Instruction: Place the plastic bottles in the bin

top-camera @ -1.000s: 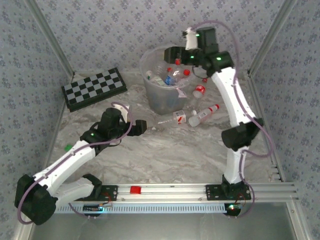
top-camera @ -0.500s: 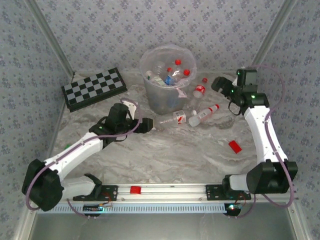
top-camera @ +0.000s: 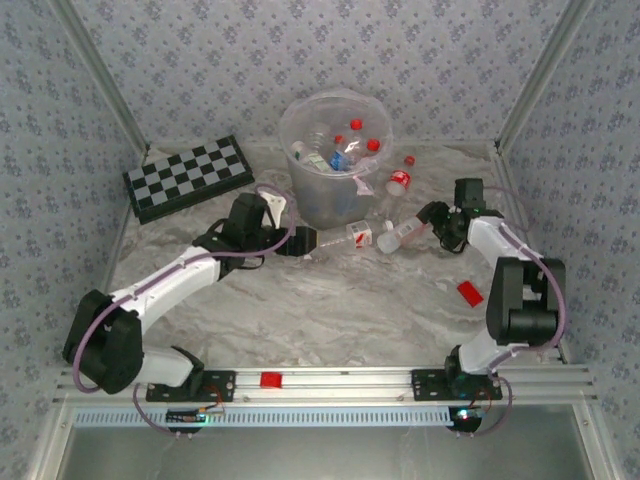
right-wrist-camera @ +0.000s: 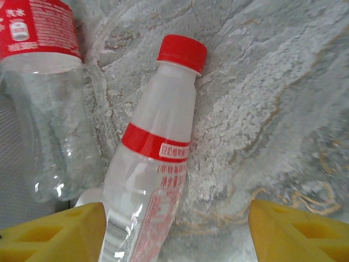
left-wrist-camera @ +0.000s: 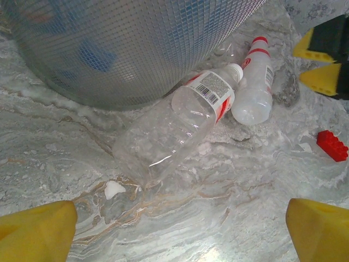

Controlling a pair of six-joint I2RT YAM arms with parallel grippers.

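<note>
With several plastic bottles (top-camera: pixel 340 155) in the bin (top-camera: pixel 318 200), the left claw (left-wrist-camera: pixel 180 234) gapes wide before a clear bottle (left-wrist-camera: pixel 180 125) on the tabletop (left-wrist-camera: pixel 229 207) at the bin's foot, while the right claw (right-wrist-camera: pixel 174 218), partly open and empty, straddles a red-capped bottle (right-wrist-camera: pixel 158 158) to pinch it.

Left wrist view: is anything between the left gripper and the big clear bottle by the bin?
Nothing visible does. Only bare table lies between the open left gripper and the clear bottle; a small white scrap sits off to the side. The bin stands behind the bottle.
</note>
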